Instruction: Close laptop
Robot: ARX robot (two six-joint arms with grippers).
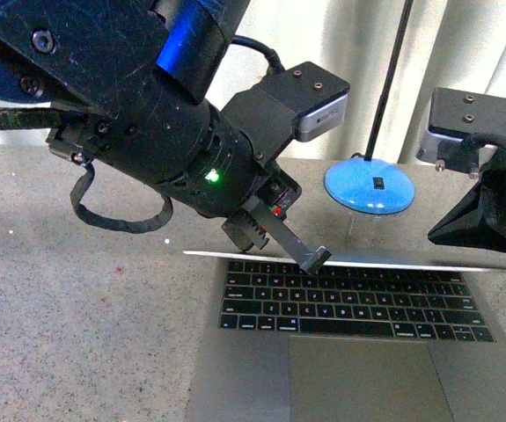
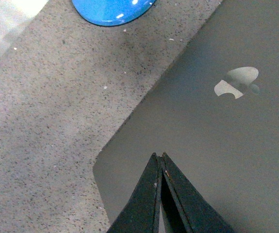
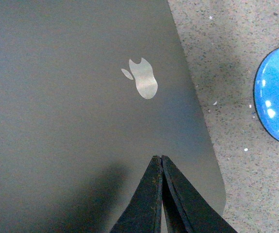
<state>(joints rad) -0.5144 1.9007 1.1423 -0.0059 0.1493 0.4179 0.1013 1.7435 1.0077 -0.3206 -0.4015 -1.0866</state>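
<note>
The left arm [image 1: 147, 114] slanted down and forward — left hand [image 2: 159, 158] and right hand [image 3: 160, 160] both pinched tightly closed.

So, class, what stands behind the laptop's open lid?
A round blue base with a thin black pole stands on the speckled table behind the lid. The left arm covers the table behind the lid's left end.

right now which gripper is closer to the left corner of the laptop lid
Left. The left gripper is at the laptop lid's top edge, not far from that corner. The right gripper is over the lid's back near the opposite corner.
</note>
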